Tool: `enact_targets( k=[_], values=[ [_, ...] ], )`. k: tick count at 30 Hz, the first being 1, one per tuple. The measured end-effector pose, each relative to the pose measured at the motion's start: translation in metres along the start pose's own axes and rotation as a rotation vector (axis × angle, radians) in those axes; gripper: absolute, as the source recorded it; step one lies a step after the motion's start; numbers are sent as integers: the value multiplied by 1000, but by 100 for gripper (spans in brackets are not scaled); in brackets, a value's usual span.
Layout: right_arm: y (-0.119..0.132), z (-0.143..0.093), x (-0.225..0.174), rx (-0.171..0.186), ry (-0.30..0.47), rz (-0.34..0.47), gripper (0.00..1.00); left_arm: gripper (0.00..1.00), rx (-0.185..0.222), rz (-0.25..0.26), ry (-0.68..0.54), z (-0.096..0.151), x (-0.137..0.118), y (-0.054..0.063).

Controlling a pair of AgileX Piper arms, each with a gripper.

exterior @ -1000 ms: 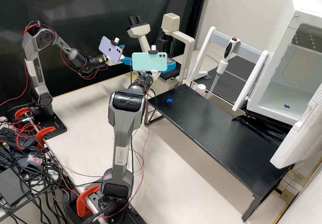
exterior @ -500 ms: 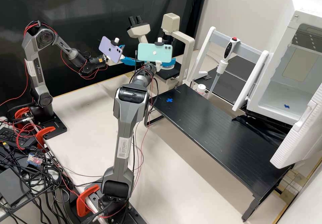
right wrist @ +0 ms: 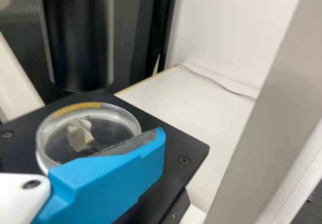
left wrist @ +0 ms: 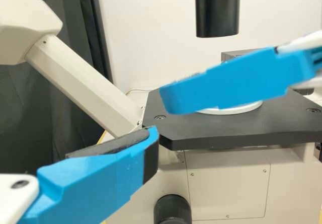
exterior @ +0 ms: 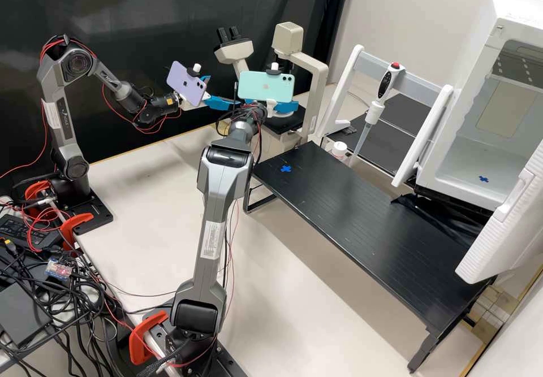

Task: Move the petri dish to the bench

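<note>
In the high view my right gripper (exterior: 288,107) is at the microscope stage, with the petri dish (exterior: 281,115) partly behind its blue finger. The right wrist view shows the clear dish (right wrist: 85,118) lying on the black stage; my right gripper (right wrist: 158,137) stands open, one finger overlapping the near rim. Farther left, my left gripper (exterior: 222,90) is open and empty. The left wrist view has my left gripper (left wrist: 152,142) short of the stage, while the right arm's finger (left wrist: 236,84) hides most of the dish (left wrist: 232,109). The black bench (exterior: 362,213) bears a blue cross.
The microscope's arm (exterior: 318,77) rises beside the stage, and its black condenser (right wrist: 78,38) hangs above the dish. A pipette (exterior: 384,91) on a white stand, a small white bottle (exterior: 339,150) and an open white chamber (exterior: 481,156) are to the right.
The right arm has extended away from the high camera and slightly right, its teal phone sinking a little and shifting right. The left arm has kept still.
</note>
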Motion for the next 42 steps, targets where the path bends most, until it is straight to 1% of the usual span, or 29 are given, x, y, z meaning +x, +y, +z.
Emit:
enact_targets(
  k=[6, 7, 8, 11, 12, 13, 14, 15, 16, 17, 18, 19, 20, 28, 38, 40, 42],
  values=[
    [-3, 13, 8, 4, -32, -11, 100, 100, 0, 0, 0, 0, 0, 0],
    [-4, 13, 8, 14, -34, -12, 100, 100, 0, 0, 0, 0, 0, 0],
    [-4, 14, 8, 14, -37, -14, 100, 100, 0, 0, 0, 0, 0, 0],
    [-5, 15, 8, 7, -46, -19, 100, 100, 0, 0, 0, 0, 0, 0],
    [-5, 15, 8, 10, -50, -20, 100, 100, 0, 0, 0, 0, 0, 0],
    [-4, 15, 8, 3, -52, -21, 100, 100, 0, 0, 0, 0, 0, 0],
    [-4, 15, 8, 3, -57, -23, 100, 100, 0, 0, 0, 0, 0, 0],
    [-4, 15, 9, 16, -63, -26, 100, 100, 0, 0, 0, 0, 0, 0],
    [-3, 15, 9, 6, -69, -31, 0, 100, 0, 0, 0, 0, 0, 0],
    [-3, 15, 9, 20, -71, -32, 0, 100, 0, 0, 0, 0, 0, 0],
    [-4, 15, 10, 18, -81, -41, 0, 100, 0, 0, 0, 0, 0, 0],
    [-5, 16, 11, 30, -86, -46, 0, 100, 0, 0, 0, 0, 0, 0],
    [-6, 16, 12, 27, -87, -54, 0, 100, 0, 0, 0, 0, 0, 0],
    [-12, 17, 14, 45, -82, -87, 0, 100, 0, 0, 0, 0, 0, 0],
    [-15, 18, 15, 45, -73, -100, 0, 100, 0, 0, 0, 0, 0, 0],
    [-15, 18, 15, 38, -72, -101, 0, 100, 0, 0, 0, 0, 0, 0],
    [-15, 18, 15, 39, -72, -101, 0, 100, 0, 0, 0, 0, 0, 0]
  ],
)
